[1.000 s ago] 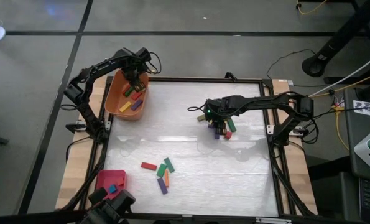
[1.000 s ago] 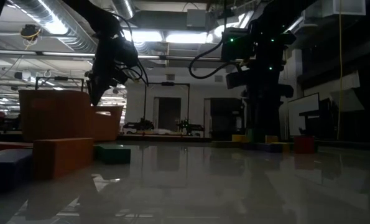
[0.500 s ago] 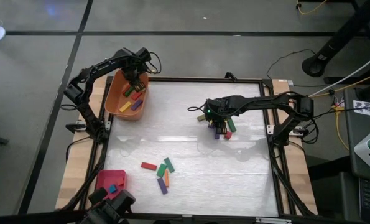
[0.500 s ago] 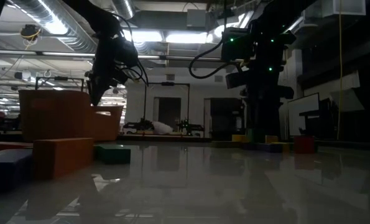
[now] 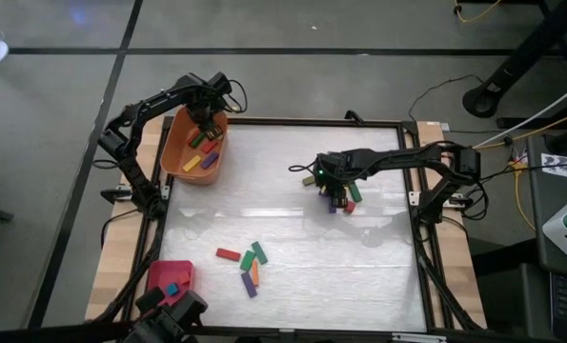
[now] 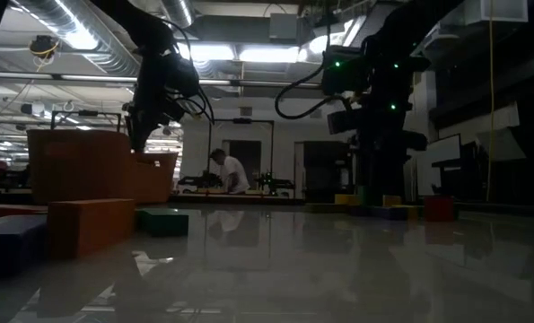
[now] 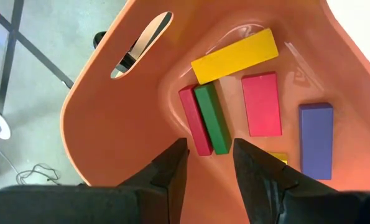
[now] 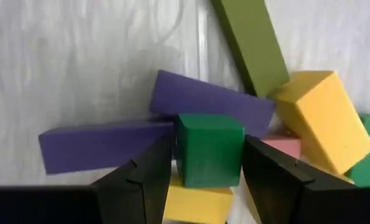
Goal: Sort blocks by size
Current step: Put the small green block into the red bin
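Observation:
My left gripper (image 5: pixel 207 127) hangs open over the orange tub (image 5: pixel 181 157) at the table's far left. Its fingers (image 7: pixel 172 165) stand above the tub floor, just short of a red bar (image 7: pixel 194 121) and a green bar (image 7: pixel 211 118); yellow, pink-red and purple bars lie beside them. My right gripper (image 5: pixel 337 193) is down on a pile of blocks right of the table's middle. It is open around a green cube (image 8: pixel 209 143) that lies on top of purple bars (image 8: pixel 104 146), a yellow cube (image 8: pixel 324 118) and an olive bar (image 8: pixel 250 40). My right gripper has the green cube between its two open fingers, one at each of two opposite sides (image 8: pixel 180 155). The fingers come from above and point steeply down. The cube is level, top face up, over a yellow block (image 8: pixel 200 202) of the pile; whether it still rests on that block I cannot tell.
Several loose bars (image 5: pixel 250 265) lie near the table's front, left of the middle. A flat red tray (image 5: pixel 172 274) holding small blocks sits at the front left corner. A black frame (image 5: pixel 312 122) borders the white table. A person moves in the room far behind.

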Controlling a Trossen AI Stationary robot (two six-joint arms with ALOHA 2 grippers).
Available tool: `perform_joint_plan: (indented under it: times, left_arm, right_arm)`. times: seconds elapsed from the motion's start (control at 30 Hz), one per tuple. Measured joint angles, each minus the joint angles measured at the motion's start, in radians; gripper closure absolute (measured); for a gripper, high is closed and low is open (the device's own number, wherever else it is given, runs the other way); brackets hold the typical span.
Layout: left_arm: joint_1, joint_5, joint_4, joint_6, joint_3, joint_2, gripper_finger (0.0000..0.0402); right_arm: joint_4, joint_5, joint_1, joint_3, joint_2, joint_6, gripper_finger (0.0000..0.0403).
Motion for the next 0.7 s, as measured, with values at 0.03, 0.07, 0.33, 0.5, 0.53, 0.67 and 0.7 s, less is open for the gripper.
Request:
perform_joint_plan:
  times: [0.03, 0.07, 0.33, 0.5, 0.53, 0.67, 0.7]
  left_arm:
    - [0.0, 0.0, 0.0, 0.0, 0.0, 0.0, 0.0283]
    - [0.0, 0.0, 0.0, 0.0, 0.0, 0.0, 0.0283]
    - [-0.001, 0.0, 0.01, 0.001, 0.0, 0.0, 0.0283]
    - [-0.001, 0.086, 0.112, 0.039, 0.0, 0.0, 0.0283]
    - [-0.001, 0.117, 0.133, 0.047, 0.0, -0.001, 0.0283]
    - [-0.003, 0.187, 0.185, 0.082, 0.0, -0.023, 0.0283]
    - [-0.003, 0.187, 0.187, 0.084, 0.0, -0.036, 0.0283]
  right_arm:
    - [0.011, 0.0, 0.0, -0.005, 0.0, 0.0, 0.0214]
    - [0.012, -0.001, 0.0, -0.008, 0.0, 0.001, 0.0214]
    - [0.028, 0.001, 0.0, -0.009, 0.0, 0.003, 0.0224]
    - [0.027, 0.002, 0.0, -0.008, 0.0, 0.002, 0.0277]
    - [0.027, 0.002, 0.0, -0.008, 0.0, 0.002, 0.0278]
    - [0.027, 0.002, 0.0, -0.008, 0.0, 0.001, 0.0278]
    - [0.027, 0.002, 0.0, -0.008, 0.0, 0.001, 0.0278]
